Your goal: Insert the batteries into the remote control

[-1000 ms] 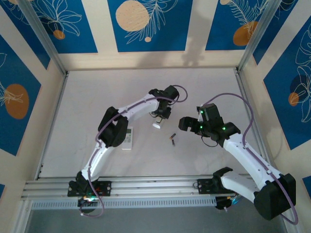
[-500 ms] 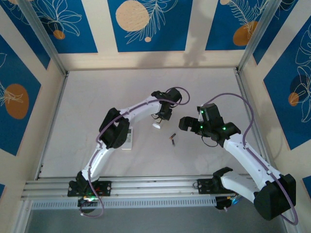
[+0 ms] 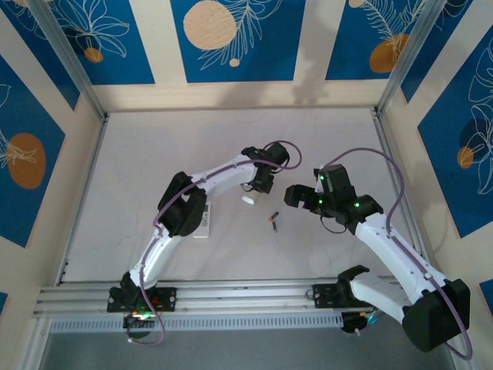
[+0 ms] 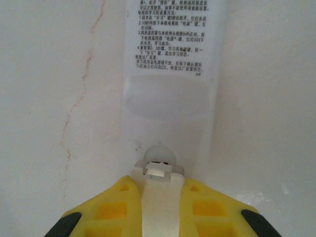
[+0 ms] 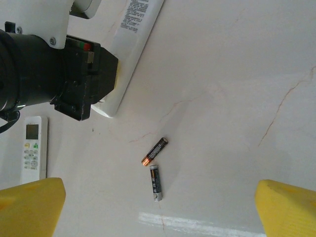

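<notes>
From overhead, my left pincer (image 3: 254, 191) grips the remote control (image 3: 248, 200) at mid-frame. The batteries (image 3: 273, 221) lie just lower right, nearer the right pincer (image 3: 291, 196). Left wrist: jaws nearly closed on the remote's end. Right wrist: jaws wide and empty, with the batteries at centre frame, one diagonal, one upright.

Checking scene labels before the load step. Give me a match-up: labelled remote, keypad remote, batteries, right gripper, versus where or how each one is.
Things:
1. labelled remote
2. keypad remote
3. batteries
4. right gripper

States:
A. open wide, holding nothing
B. loose on the table, two lying close together
C. lying flat, screen and keys up, off to one side
D. printed back up, near end in the closed left gripper

Pairs: 1-D, 2-C, 3-B, 4-A
</notes>
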`<action>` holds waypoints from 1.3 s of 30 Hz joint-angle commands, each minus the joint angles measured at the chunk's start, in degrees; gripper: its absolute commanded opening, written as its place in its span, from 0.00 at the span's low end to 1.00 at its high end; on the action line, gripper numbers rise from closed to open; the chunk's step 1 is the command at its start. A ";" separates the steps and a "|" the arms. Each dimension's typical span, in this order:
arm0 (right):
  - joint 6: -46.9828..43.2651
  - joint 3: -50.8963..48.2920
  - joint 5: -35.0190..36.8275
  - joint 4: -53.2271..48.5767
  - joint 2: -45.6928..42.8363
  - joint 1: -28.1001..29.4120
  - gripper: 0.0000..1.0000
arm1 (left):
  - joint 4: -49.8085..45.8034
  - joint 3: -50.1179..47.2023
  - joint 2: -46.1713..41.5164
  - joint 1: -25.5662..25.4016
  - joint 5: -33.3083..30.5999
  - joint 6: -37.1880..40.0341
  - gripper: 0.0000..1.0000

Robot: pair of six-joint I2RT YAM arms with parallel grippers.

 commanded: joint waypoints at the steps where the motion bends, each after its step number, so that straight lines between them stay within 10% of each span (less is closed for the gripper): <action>1: 0.86 -0.59 -1.28 -1.21 -1.18 -0.32 0.98 | -0.73 -0.62 -1.19 -0.77 1.17 -0.67 0.16; 39: 1.56 -0.15 -3.48 -0.68 -1.18 -1.69 0.98 | 1.44 -2.54 -5.01 -0.99 -4.01 6.71 0.18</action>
